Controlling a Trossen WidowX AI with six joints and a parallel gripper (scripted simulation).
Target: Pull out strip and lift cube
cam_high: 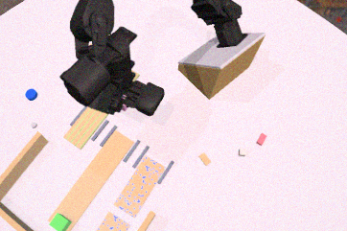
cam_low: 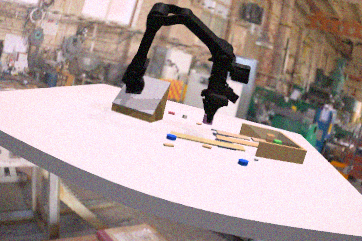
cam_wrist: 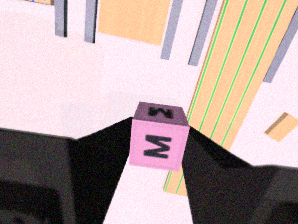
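wrist view | claw (cam_wrist: 156,150) clamped on pink m cube (cam_wrist: 159,140) | above green-lined strip (cam_wrist: 235,75)

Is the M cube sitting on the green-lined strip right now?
No, in the wrist view the pink M cube is clamped in the gripper, with the green-lined strip lying on the table behind it.

Non-task items, top view: blue disc (cam_high: 31,94) at 9 o'clock, small white ball (cam_high: 34,125) just below it. Red block (cam_high: 261,139) at 4 o'clock, tiny white cube (cam_high: 242,152) just left of it, small tan block (cam_high: 204,159) further left. Green cube (cam_high: 59,221) at 7 o'clock on the plain tan strip (cam_high: 96,173). Blue-speckled strip (cam_high: 141,186) at 6 o'clock, in two pieces. Grey bars (cam_high: 137,153) sit between strips. Wooden tray (cam_high: 19,164) at 8 o'clock.
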